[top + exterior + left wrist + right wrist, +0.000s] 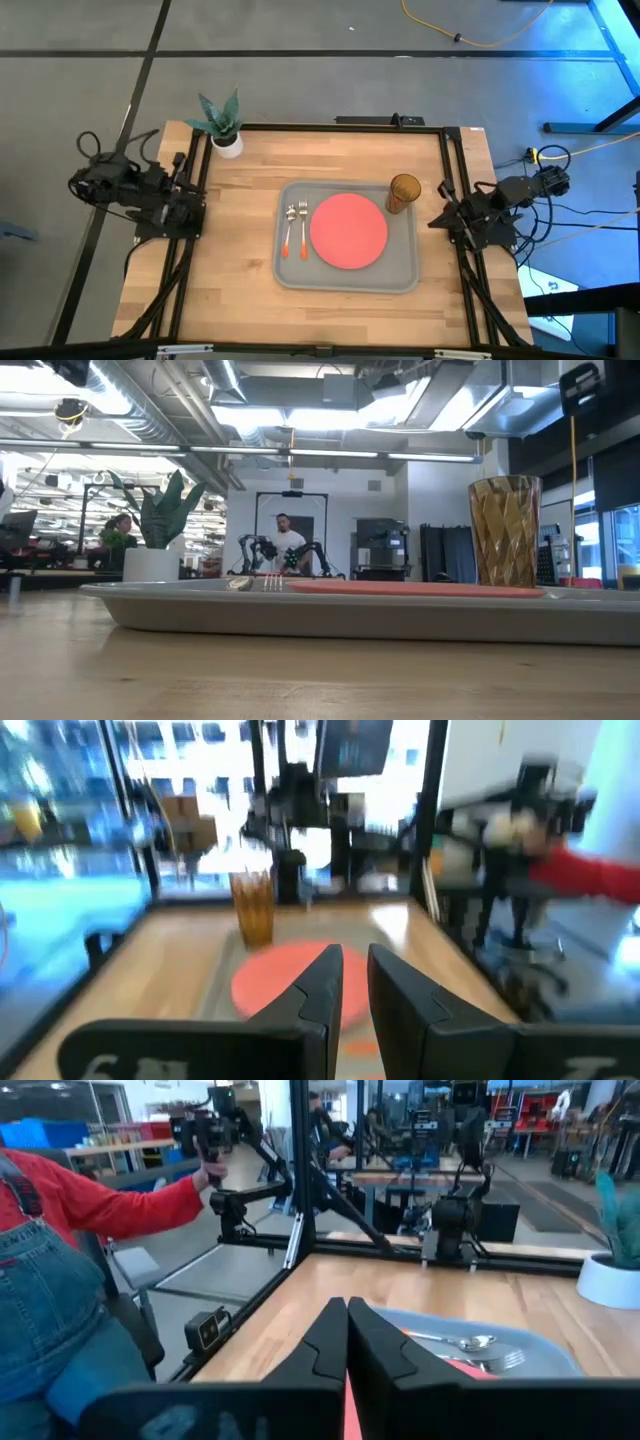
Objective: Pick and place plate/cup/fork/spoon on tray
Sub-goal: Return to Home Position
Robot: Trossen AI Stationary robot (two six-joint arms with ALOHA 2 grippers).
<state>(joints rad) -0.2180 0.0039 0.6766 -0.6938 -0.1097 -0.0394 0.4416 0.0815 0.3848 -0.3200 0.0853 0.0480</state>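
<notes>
The grey tray (400,278) lies in the middle of the table. On it rest the coral-red plate (348,230), the amber cup (403,193) upright at its far right corner, and the fork (303,232) and spoon (288,230) side by side left of the plate. My left gripper (355,965) is drawn back at the table's left edge (190,208), fingers slightly apart, empty. My right gripper (347,1312) is drawn back at the right edge (438,218), shut and empty.
A white pot with a green plant (226,135) stands at the table's far left corner. Black frame rails (340,126) run along the table's edges. A person in a red sleeve (120,1205) stands beyond the table's side.
</notes>
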